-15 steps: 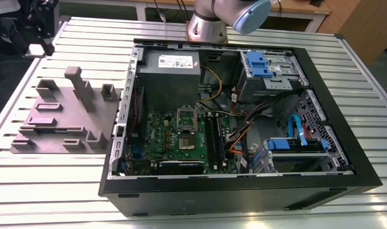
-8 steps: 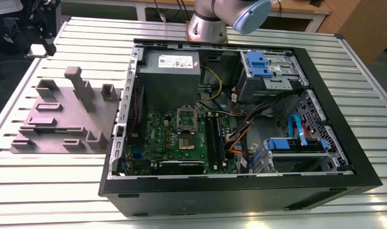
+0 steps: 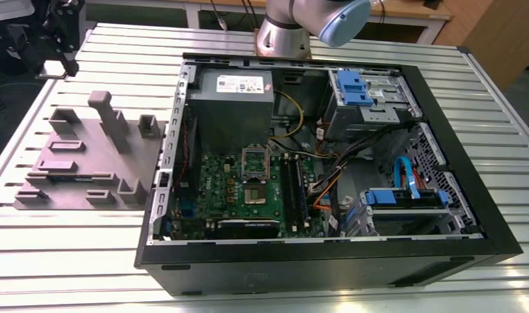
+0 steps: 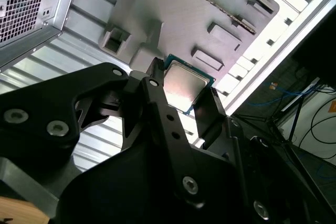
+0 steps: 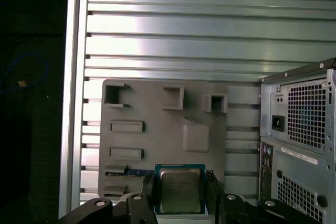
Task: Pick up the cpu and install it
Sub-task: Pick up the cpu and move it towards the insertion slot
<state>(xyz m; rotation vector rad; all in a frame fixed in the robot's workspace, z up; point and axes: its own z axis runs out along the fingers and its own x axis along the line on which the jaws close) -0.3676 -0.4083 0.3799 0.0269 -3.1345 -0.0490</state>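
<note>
A: Well, we are looking at the cpu [image 5: 179,190] hanging above the tray [image 5: 157,140], over the tray's edge and, as far as we are judging from both wrist views, clear of its surface.

B: And we are reading the gripper [image 5: 180,195] as narrow and holding it. The fingers [image 5: 148,193] are pressing on two opposite edges of the chip, with the shiny lid facing the cameras.

A: How are we expecting it to handle?

B: We are treating it as very light, thin and quite stiff, so weight is hardly mattering. The metal lid is looking smooth, and we are guessing it is slippery under the pads.

A: So the edges are the place to take hold?

B: Yes, we are favouring the rim, just where the fingers are sitting. We are assuming the underside is the fragile face, and nothing is touching it here. A gentle, even squeeze is seeming enough; a harder one is risking a tilt or a chipped corner.

A: And the socket [image 3: 256,193]?

B: It is lying inside the case [image 3: 334,274], which is standing just beside the tray on the table [image 3: 73,261].
</note>
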